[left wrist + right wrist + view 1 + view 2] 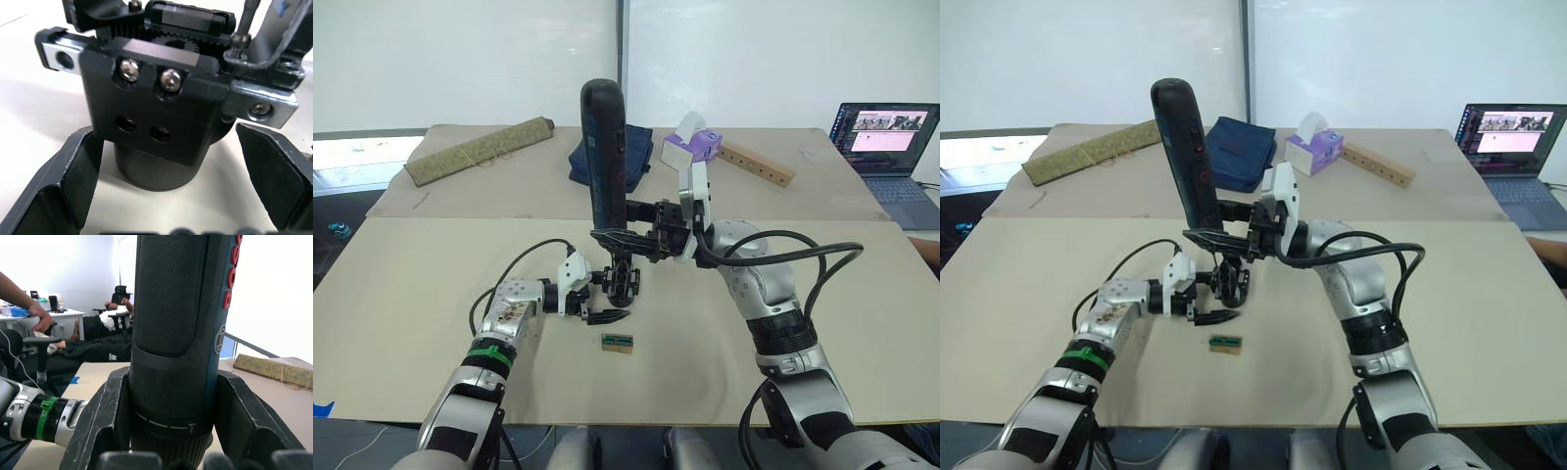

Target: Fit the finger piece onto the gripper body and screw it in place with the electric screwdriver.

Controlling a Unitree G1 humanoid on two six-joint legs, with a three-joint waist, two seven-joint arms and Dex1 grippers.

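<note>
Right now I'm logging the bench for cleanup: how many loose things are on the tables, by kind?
Tools: 0, the electric screwdriver is in my right gripper
Gripper parts: 1, the gripper body
Small blocks: 1
Wooden bars: 1
Tissue boxes: 1
Laptops: 1
Cloths: 1
Rolled mats: 1
Total: 7

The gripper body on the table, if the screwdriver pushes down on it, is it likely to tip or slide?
Probably prone to tipping: the gripper body stands on a narrow round base with a wider block on top. It looks rigid, so no flexing. The left gripper straddles it with its fingers apart, so it may slide on the smooth table.
</note>
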